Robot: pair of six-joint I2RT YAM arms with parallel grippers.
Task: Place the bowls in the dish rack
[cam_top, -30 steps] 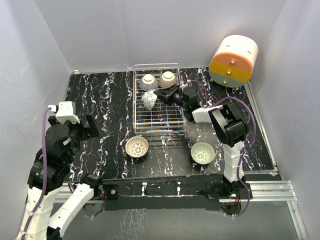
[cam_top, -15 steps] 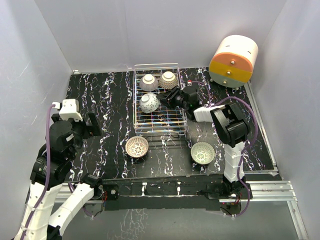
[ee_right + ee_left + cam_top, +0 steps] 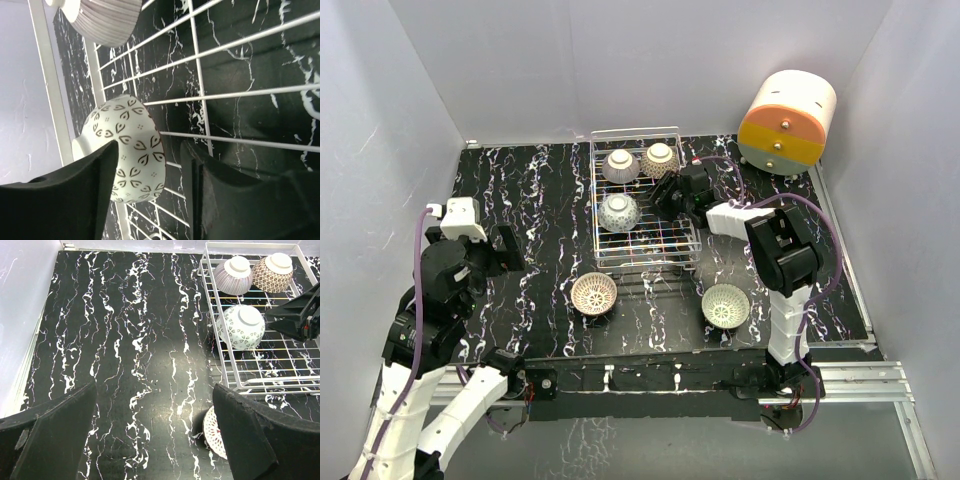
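The wire dish rack (image 3: 593,215) holds three bowls upside down: a striped one (image 3: 620,166), a brown-patterned one (image 3: 658,159) and a leaf-patterned one (image 3: 618,212). My right gripper (image 3: 663,190) is open inside the rack, just right of the leaf-patterned bowl (image 3: 131,150), which stands free on the wires beyond the fingertips. Two bowls stand upright on the table: a red-patterned one (image 3: 594,293) and a white-lattice one (image 3: 725,305). My left gripper (image 3: 508,250) is open and empty over the table, left of the red-patterned bowl (image 3: 214,432).
A cream-and-orange cylindrical drawer unit (image 3: 786,122) stands at the back right. White walls close in the left, back and right. The rack (image 3: 260,385) and the right gripper (image 3: 295,317) show in the left wrist view.
My right gripper has let go of the leaf-patterned bowl, which now sits upside down in the rack, and has drawn back to the right. The left arm shifted slightly.
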